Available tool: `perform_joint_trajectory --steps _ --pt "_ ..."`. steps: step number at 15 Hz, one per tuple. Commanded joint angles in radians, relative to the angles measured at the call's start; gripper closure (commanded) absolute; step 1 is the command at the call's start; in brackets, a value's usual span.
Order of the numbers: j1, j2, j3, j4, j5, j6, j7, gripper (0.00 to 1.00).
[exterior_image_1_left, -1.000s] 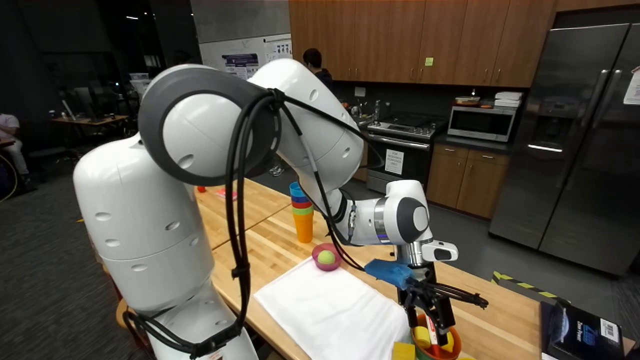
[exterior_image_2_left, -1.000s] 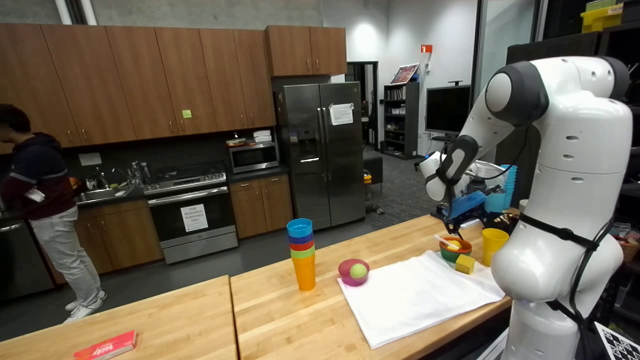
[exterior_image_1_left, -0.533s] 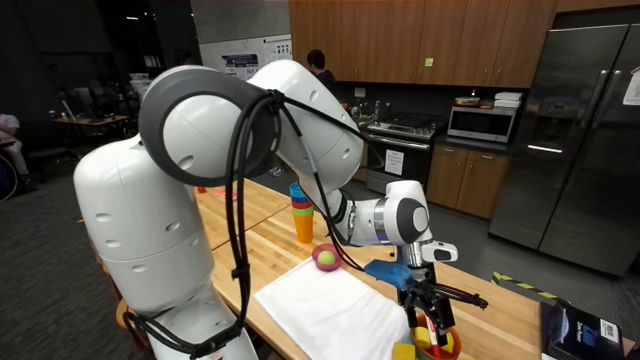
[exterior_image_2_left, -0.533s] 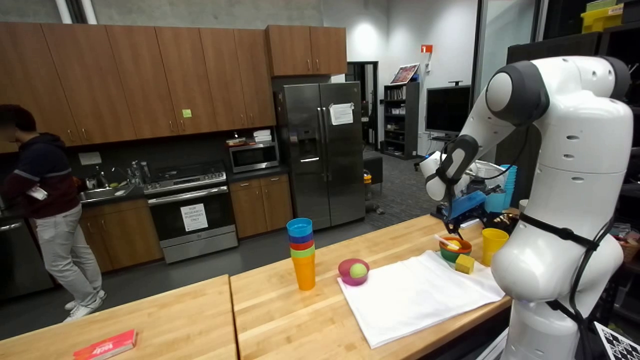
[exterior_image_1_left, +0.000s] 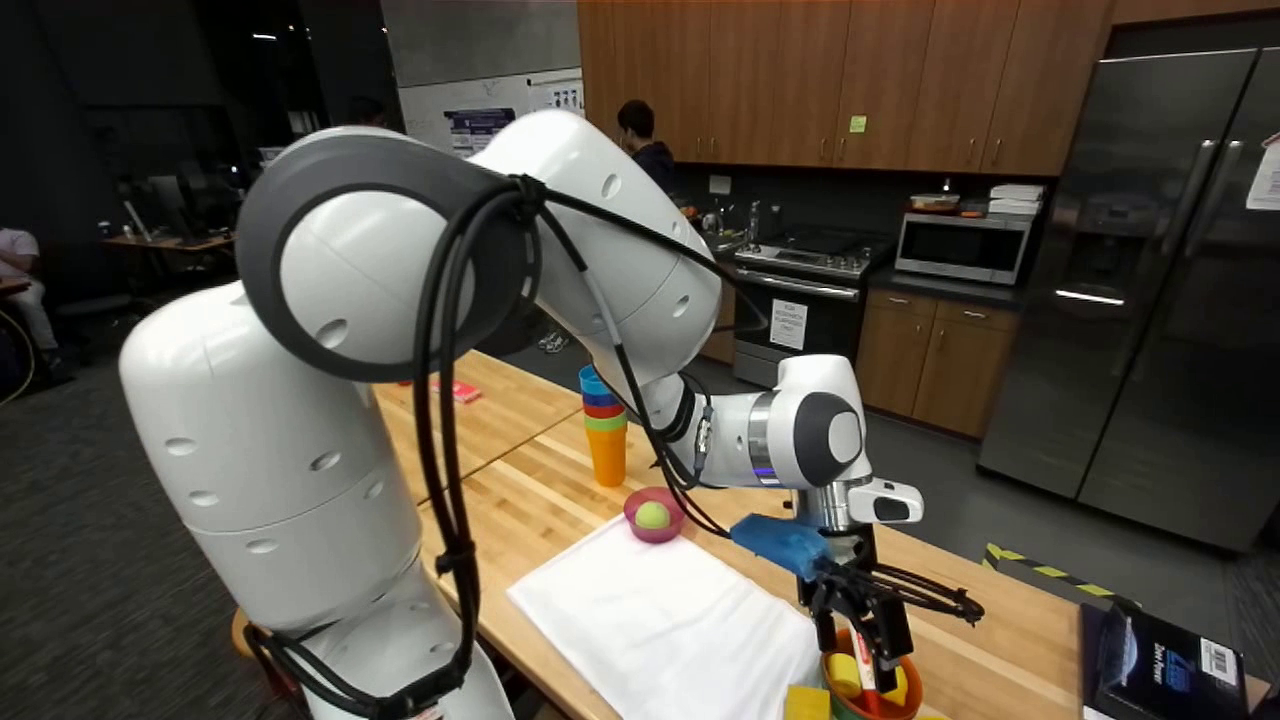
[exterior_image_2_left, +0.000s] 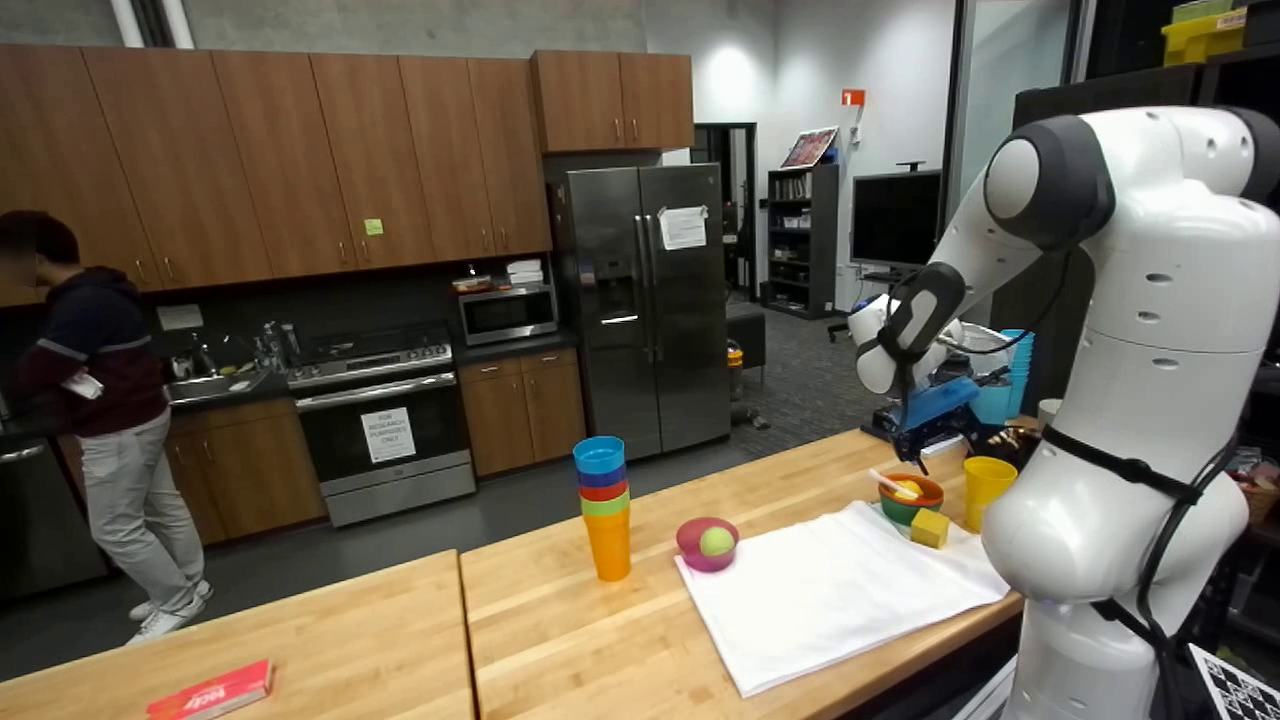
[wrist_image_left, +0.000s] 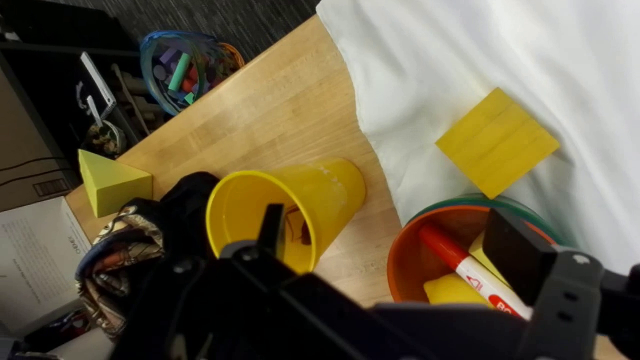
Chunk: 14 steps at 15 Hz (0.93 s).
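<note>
My gripper (wrist_image_left: 395, 236) stands open with nothing between its fingers, above the table in the wrist view. One finger (wrist_image_left: 520, 252) overlaps an orange bowl (wrist_image_left: 397, 255) nested in a green one; the other covers part of a yellow cup (wrist_image_left: 327, 200) tipped in perspective. In the bowl lie a red-and-white marker (wrist_image_left: 482, 275) and yellow pieces (wrist_image_left: 452, 289), partly hidden by the gripper. Beside the bowl, a yellow block (wrist_image_left: 497, 142) rests on a white cloth (wrist_image_left: 425, 65). In an exterior view the gripper (exterior_image_1_left: 857, 655) hangs just over the bowl; contact cannot be judged.
A pink bowl (exterior_image_2_left: 694, 553) with a green ball (exterior_image_2_left: 716, 541) sits at the cloth's corner, near a stack of coloured cups (exterior_image_2_left: 608, 535). A yellow wedge (wrist_image_left: 117, 190) and dark fabric (wrist_image_left: 187, 210) lie past the cup. A black box (exterior_image_1_left: 1165, 665) stands at the table's end.
The arm's elbow and shoulder have swung over, leftward in an exterior view, during the last half second. The gripper has shifted only slightly and stays open; the tabletop objects look unmoved.
</note>
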<state>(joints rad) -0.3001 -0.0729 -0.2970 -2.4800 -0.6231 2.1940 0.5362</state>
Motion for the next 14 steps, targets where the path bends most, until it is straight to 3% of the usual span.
perform_joint_trajectory --steps 1,9,10,14 --pt "-0.028 -0.125 -0.003 -0.061 -0.003 -0.005 0.0 0.0" --pt "-0.141 -0.322 0.008 -0.221 0.082 0.242 0.104 0.0" --pt "-0.138 -0.253 0.03 -0.16 0.086 0.18 0.056 0.0" --pt "-0.165 -0.298 0.037 -0.208 0.096 0.233 0.074 0.0"
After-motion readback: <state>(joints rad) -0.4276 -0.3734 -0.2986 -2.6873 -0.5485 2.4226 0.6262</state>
